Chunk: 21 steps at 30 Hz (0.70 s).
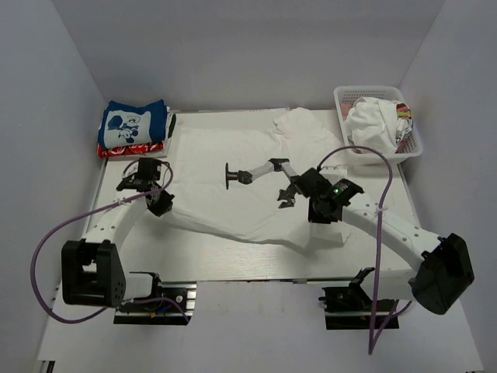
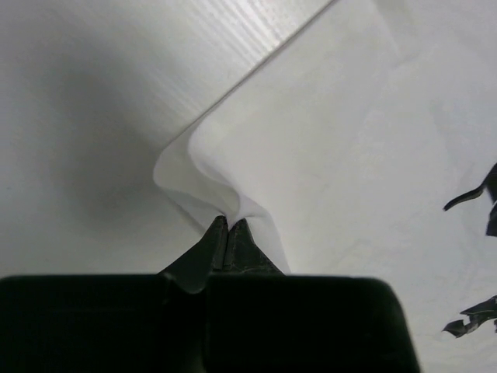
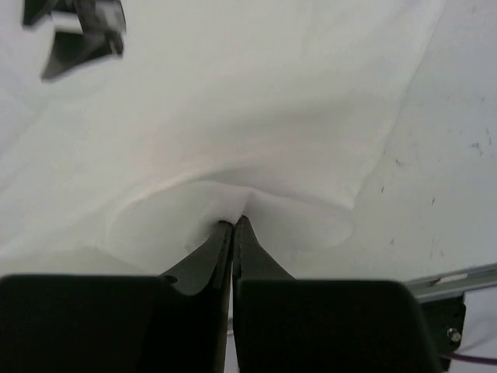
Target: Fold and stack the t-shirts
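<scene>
A: State of the claws?

B: Left claw (image 2: 227, 227) is pinched right down on a puckered corner of the large printed white t-shirt (image 1: 210, 148), at its left edge. Right claw (image 3: 235, 224) is closed just as tight on the near-right hem. Only a thin bite of cloth in each. The shirt lies spread across the middle of the counter (image 1: 233, 264), rumpled at its far end.

A: What could go wrong?

B: Likely slippage: with bites that small, the hem could pull out if the arms draw apart or lift unevenly. Can't tell from either wrist view whether one layer or two is caught. One layer only and the fold would drag crooked.

A: Anything nearby?

B: The blue t-shirt (image 1: 133, 124) is folded on top of the red patterned one (image 1: 128, 150) at the far left, just beside the white shirt's edge. A wide leftward sweep might knock that stack. The basket (image 1: 373, 92) of unfolded shirts sits far right, near the rumpled end, which could snag it.
</scene>
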Available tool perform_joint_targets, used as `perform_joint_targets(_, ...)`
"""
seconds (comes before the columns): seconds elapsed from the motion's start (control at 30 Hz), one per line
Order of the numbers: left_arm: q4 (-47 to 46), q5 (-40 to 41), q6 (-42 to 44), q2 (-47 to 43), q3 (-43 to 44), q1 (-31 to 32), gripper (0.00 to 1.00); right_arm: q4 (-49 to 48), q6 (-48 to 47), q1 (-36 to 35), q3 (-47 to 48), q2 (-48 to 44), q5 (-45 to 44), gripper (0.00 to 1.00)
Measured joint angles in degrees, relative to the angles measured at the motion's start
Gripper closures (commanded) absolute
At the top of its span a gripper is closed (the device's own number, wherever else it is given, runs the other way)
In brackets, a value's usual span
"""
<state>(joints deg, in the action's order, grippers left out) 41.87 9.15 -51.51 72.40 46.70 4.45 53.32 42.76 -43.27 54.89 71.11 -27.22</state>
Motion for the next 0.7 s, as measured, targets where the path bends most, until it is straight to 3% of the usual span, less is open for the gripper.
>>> perform_joint_targets(0.37,-0.24,1.29,0.02,16.31,16.37,-0.02,1.0,-10.54,-13.49,15.85,13.84,11.63,1.53,1.0)
perform_joint_targets(0.57,0.07,2.62,0.04,27.32,25.4,-0.72,0.98,-15.37,-19.02,21.44,22.32,24.35,5.99,1.0)
perform_joint_targets(0.6,0.33,2.89,0.04,29.57,27.56,-0.94,0.91,-15.61,-19.69,22.32,24.0,26.99,6.67,1.0)
perform_joint_targets(0.63,0.26,3.17,0.2,31.65,29.53,-1.07,0.69,-15.87,-20.37,23.1,25.64,29.38,7.15,1.0)
perform_joint_targets(0.67,0.02,3.5,0.63,33.86,31.5,-1.25,0.54,-16.22,-21.0,23.85,27.45,31.95,7.65,0.73)
perform_joint_targets(0.7,0.09,3.63,0.98,35.71,33.27,-1.38,0.41,-16.37,-21.42,24.44,29.16,34.25,8.2,0.56)
